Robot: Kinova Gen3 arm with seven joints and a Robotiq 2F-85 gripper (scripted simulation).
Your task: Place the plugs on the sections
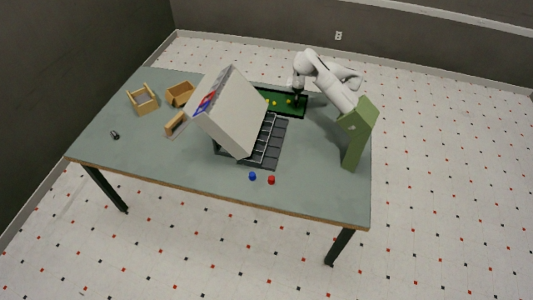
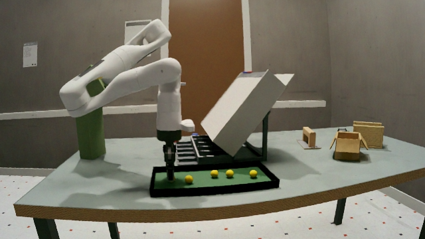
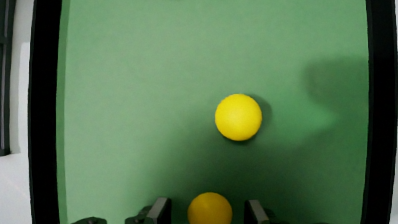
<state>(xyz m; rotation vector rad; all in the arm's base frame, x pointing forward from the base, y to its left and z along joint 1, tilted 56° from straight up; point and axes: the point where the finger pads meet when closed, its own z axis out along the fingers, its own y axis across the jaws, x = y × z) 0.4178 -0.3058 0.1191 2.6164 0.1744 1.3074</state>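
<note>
My gripper [image 1: 296, 104] [image 2: 170, 180] [image 3: 208, 207] is part-open, low in the black-rimmed green tray [image 1: 305, 104] [image 2: 216, 190] [image 3: 44, 125]. A yellow marble [image 3: 210, 211] is between its fingers, with a gap on each side. Another marble [image 2: 188, 179] [image 3: 238, 117] lies beside it; several more lie along the tray. The blue plug [image 1: 251, 176] and red plug [image 1: 271, 180] stand on the table by the near end of the dark sectioned base [image 1: 276, 142] [image 2: 186, 154]. The tilted white cover [image 1: 237, 108] [image 2: 240, 111] hides the pipes. A red band [image 1: 206, 99] and a blue band [image 1: 206, 102] show on top.
The cover and its base stand beside the tray. Beyond them are a wooden arch block [image 1: 175, 123] [image 2: 309, 137], an open box [image 1: 181, 93] [image 2: 347, 149], a wooden holder [image 1: 143, 101] and a small dark object [image 1: 115, 135]. The green arm mount [image 1: 358, 135] [image 2: 91, 136] stands at the table's other end.
</note>
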